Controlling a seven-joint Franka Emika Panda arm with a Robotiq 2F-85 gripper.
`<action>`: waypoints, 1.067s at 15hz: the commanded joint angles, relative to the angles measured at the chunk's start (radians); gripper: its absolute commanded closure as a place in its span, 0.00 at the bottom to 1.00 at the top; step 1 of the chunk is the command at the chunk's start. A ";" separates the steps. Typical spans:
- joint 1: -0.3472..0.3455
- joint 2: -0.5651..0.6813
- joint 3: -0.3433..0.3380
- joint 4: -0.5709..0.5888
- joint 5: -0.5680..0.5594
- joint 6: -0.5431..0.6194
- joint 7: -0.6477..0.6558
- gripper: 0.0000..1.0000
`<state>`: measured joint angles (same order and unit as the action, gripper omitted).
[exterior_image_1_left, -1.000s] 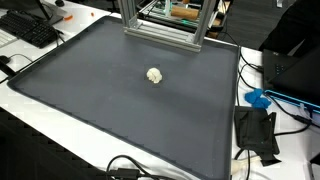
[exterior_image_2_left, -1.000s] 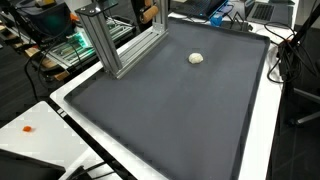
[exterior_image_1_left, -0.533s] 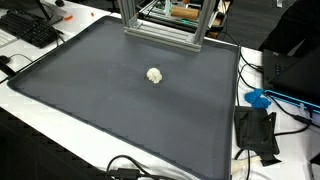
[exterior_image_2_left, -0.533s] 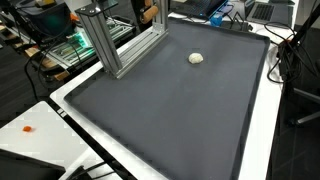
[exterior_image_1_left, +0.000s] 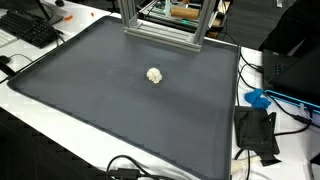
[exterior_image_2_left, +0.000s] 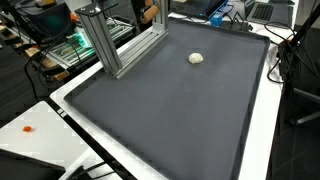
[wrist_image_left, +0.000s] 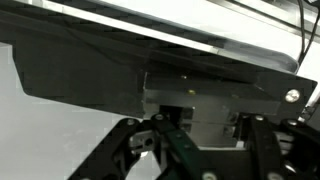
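Our gripper (wrist_image_left: 200, 160) shows only in the wrist view, fingertips cut off, we cannot tell if apart or together, whitish ball (exterior_image_1_left: 154, 75) on dark mat (exterior_image_1_left: 90, 110), aluminium frame (exterior_image_1_left: 160, 28) behind.

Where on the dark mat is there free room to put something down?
Almost all of the dark mat is bare: only the small whitish lump lies near its middle. Widest free patch: between lump and front edge. Crowded: the aluminium frame at the back, cables outside it.
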<state>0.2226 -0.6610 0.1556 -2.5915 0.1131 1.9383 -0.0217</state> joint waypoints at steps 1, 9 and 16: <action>-0.020 -0.003 -0.019 -0.020 -0.035 -0.036 -0.032 0.69; -0.037 0.009 -0.047 0.080 -0.045 -0.082 -0.047 0.69; -0.042 0.088 -0.077 0.147 -0.029 -0.149 -0.110 0.69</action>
<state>0.1914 -0.6064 0.0983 -2.4623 0.0935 1.8574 -0.0906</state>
